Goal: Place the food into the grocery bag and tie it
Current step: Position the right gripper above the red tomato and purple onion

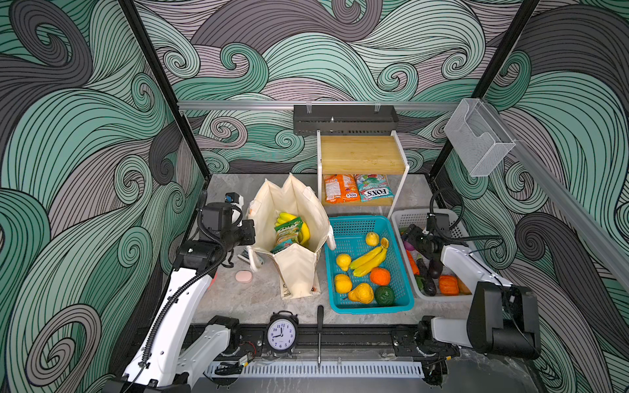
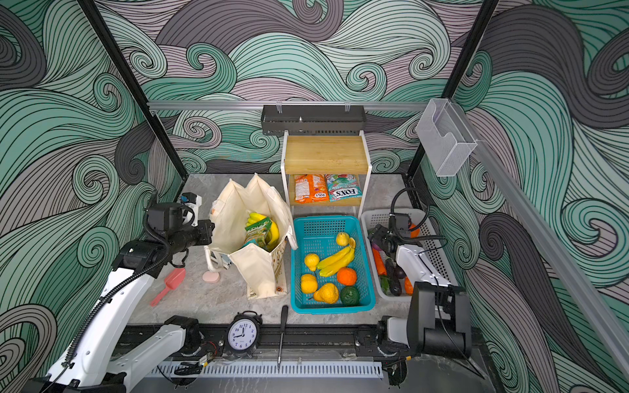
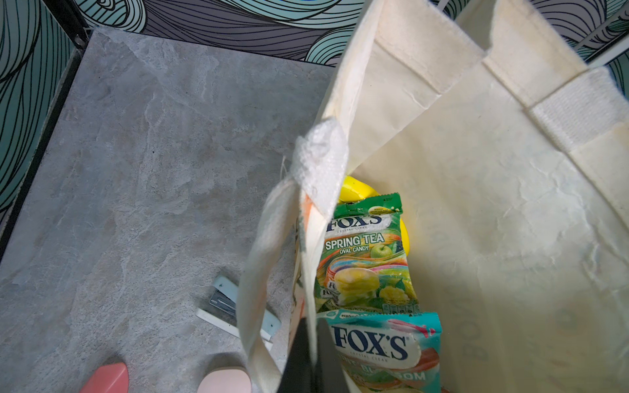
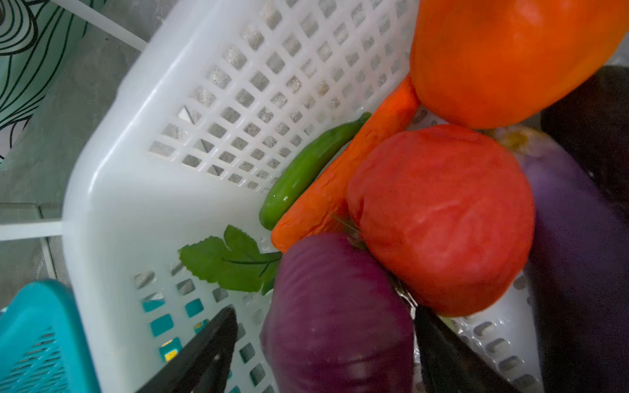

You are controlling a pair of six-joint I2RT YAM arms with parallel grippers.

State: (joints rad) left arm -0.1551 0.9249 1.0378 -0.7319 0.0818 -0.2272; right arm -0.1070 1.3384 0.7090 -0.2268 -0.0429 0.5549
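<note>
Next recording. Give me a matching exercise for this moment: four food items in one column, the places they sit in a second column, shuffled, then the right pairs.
Items
1. green candy packet
2. purple onion
3. orange
4. orange candy packet

Places
A. white basket
B. lower shelf
C. tote bag
D. teal basket

Pairs: 1-C, 2-A, 3-D, 4-B

Bag [image 1: 296, 268] — just left of basket [image 1: 371, 308]
</note>
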